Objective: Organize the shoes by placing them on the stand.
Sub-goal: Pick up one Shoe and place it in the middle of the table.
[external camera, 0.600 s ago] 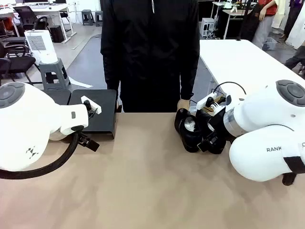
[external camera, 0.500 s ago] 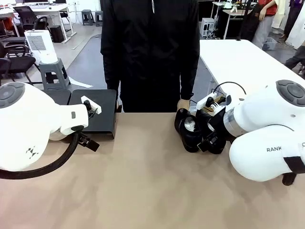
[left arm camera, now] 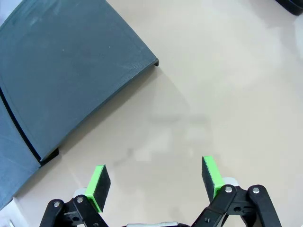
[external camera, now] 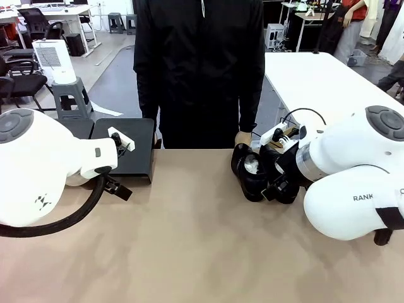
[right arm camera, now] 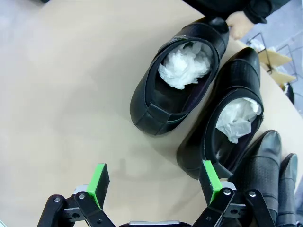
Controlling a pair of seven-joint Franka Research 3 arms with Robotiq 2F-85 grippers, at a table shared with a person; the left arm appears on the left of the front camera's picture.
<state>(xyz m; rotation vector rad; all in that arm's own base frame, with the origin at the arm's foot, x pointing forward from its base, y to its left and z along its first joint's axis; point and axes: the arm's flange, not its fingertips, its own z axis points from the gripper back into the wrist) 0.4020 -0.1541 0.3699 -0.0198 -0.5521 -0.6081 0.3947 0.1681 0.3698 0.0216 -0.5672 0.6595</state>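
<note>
Several glossy black shoes (external camera: 252, 172) are bunched together at the table's far right, just in front of the person. In the right wrist view two of them, one (right arm camera: 156, 101) beside the other (right arm camera: 210, 142), show white paper stuffing, and further black shoes (right arm camera: 265, 165) lie past them. My right gripper (right arm camera: 154, 183) hangs open over the bare table, close to these shoes and holding nothing. The matte-black stand (external camera: 129, 151) sits at the table's far left edge with nothing on it. Near the stand's (left arm camera: 66, 80) corner my left gripper (left arm camera: 155, 181) is open and holds nothing.
The person stands at the far side, one hand (external camera: 243, 137) resting at the toe of a shoe; that hand (right arm camera: 238, 22) also appears in the right wrist view. The tan tabletop (external camera: 189, 240) lies between stand and shoes. A white table (external camera: 322, 79) stands behind right.
</note>
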